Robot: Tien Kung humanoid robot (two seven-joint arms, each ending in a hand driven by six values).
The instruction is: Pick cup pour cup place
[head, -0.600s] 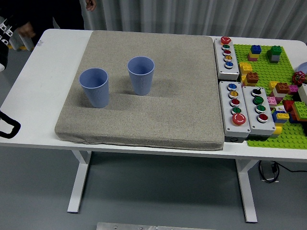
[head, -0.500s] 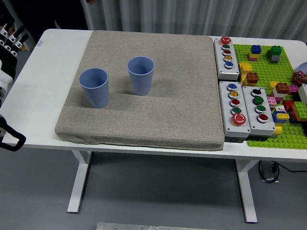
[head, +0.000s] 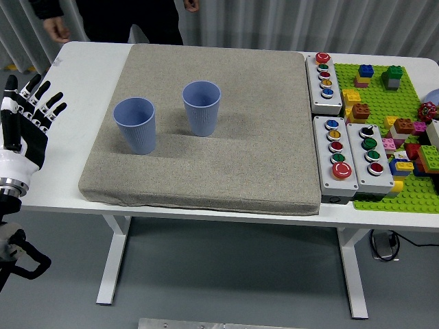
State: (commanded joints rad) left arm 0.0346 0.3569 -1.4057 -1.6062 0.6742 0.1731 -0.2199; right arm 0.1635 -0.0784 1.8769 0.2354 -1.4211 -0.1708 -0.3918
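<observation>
On the grey mat (head: 226, 137) covering the white table (head: 82, 75), two blue cups are set upright and apart: the left cup (head: 135, 125) nearer the front, the right cup (head: 202, 107) just behind it. At the table's left edge, the left hand (head: 24, 130) is raised with fingers spread wide, nothing held. Button boxes (head: 335, 154) and a brick baseplate (head: 411, 192) are located on the right.

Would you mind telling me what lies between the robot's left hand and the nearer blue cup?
In the head view, only bare white table and the grey mat's left edge separate the open left hand from the left blue cup.
</observation>
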